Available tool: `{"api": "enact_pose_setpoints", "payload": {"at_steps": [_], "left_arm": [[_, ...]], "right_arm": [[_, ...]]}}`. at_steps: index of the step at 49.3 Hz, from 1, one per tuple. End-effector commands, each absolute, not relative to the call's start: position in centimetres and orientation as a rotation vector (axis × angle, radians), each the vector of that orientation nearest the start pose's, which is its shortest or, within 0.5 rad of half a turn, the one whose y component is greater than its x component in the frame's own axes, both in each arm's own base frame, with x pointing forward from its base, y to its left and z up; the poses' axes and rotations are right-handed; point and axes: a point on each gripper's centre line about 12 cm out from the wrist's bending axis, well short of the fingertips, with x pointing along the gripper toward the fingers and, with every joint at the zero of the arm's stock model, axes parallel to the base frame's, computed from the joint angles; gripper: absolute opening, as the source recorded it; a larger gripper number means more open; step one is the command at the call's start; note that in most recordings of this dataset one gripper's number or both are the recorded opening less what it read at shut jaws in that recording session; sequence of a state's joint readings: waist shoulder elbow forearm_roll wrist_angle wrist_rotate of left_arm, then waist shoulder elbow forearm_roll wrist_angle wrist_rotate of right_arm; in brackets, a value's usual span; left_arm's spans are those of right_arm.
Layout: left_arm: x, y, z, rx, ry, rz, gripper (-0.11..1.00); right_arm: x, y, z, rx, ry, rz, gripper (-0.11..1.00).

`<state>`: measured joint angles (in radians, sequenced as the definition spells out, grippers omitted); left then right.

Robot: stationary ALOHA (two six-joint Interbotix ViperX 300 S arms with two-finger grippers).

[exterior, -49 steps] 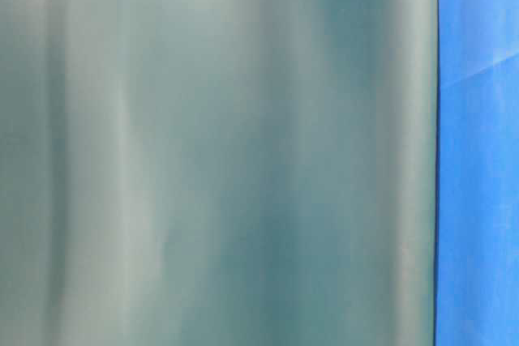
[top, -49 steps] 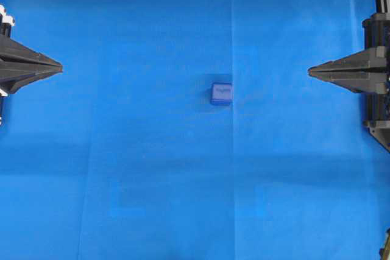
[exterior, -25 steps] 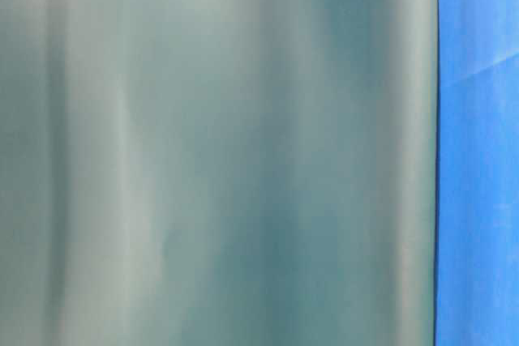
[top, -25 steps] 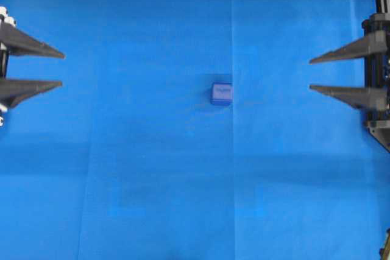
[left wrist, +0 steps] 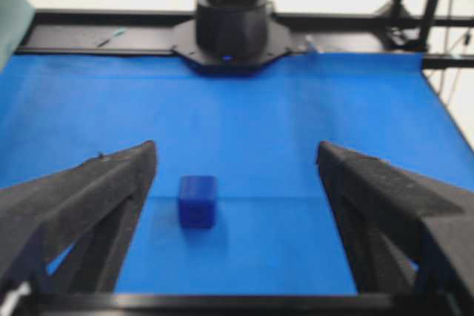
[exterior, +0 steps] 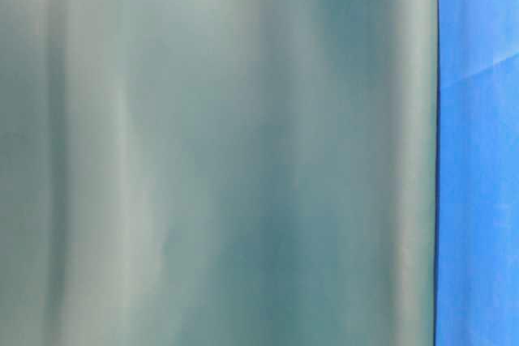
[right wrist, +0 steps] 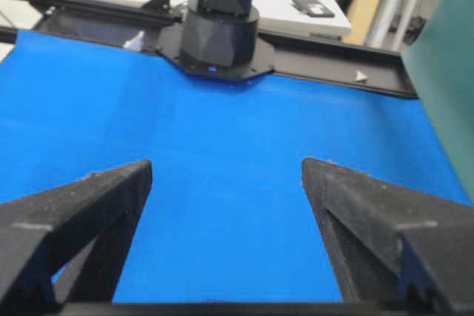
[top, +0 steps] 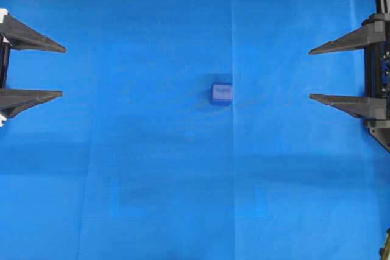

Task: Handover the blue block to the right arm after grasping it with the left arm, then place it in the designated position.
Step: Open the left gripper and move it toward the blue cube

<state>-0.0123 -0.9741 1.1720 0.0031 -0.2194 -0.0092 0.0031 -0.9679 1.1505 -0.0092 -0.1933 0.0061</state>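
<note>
1. Overhead, the left gripper [top: 63,71] sits at the nine o'clock edge, its two black fingers [top: 33,39] spread wide apart with nothing between them; white end pieces show at the picture's border.
2. At the middle, a shade toward three o'clock, the blue block [top: 222,93] rests flat on the blue cloth [top: 152,181], well apart from both grippers, its paler face turned up.
3. At the three o'clock edge the right gripper [top: 309,73] mirrors the first, black fingers [top: 344,41] held wide apart and empty, tips pointing toward the block.
4. The cloth covers the whole surface seen from above; faint fold lines cross it, one running from twelve to six o'clock just right of the block.
5. From the left wrist, the block [left wrist: 197,200] lies on the cloth ahead of the spread fingers [left wrist: 89,197], nearer the finger on the picture's left, touching neither. At twelve o'clock stands the opposite arm's black base [left wrist: 231,31] on a black frame rail [left wrist: 89,35].
6. From the right wrist, the fingers [right wrist: 81,205] frame bare cloth; only a sliver of the block is seen there, at the bottom edge. At twelve o'clock is the other arm's base [right wrist: 220,38], behind it a pale desk [right wrist: 281,5] with blurred objects.
7. The table-level view is mostly filled by a blurred grey-green sheet [exterior: 219,151], with a strip of blue cloth [exterior: 478,151] at three o'clock.
</note>
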Motion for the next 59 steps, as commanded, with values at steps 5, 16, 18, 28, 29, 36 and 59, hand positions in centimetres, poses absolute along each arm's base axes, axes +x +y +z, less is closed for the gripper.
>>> {"api": "enact_pose_setpoints", "payload": {"at_steps": [5, 16, 18, 28, 29, 36, 59], "left_arm": [[19.9, -0.3, 29.3, -0.005, -0.035, -0.013, 0.92], [20.2, -0.3, 29.5, 0.000, -0.060, -0.013, 0.92], [20.4, -0.2, 29.5, 0.003, -0.066, -0.012, 0.92], [21.9, 0.5, 29.1, 0.007, -0.061, 0.020, 0.92], [22.1, 0.5, 29.1, 0.007, -0.061, 0.023, 0.92], [23.7, 0.8, 28.9, 0.005, -0.058, 0.034, 0.92], [33.0, 1.2, 28.0, 0.005, 0.012, 0.035, 0.92]], "right_arm": [[20.2, 0.1, 30.4, 0.000, -0.038, 0.005, 0.93], [20.2, 0.1, 30.4, 0.002, -0.038, 0.004, 0.93], [20.2, 0.1, 30.3, 0.002, -0.038, 0.004, 0.93], [20.2, 0.1, 30.3, 0.002, -0.038, 0.004, 0.93], [20.2, 0.1, 30.4, 0.002, -0.041, 0.004, 0.93], [20.2, 0.1, 30.3, 0.002, -0.038, 0.004, 0.93], [20.5, 0.1, 30.0, 0.000, -0.031, 0.005, 0.93]]}}
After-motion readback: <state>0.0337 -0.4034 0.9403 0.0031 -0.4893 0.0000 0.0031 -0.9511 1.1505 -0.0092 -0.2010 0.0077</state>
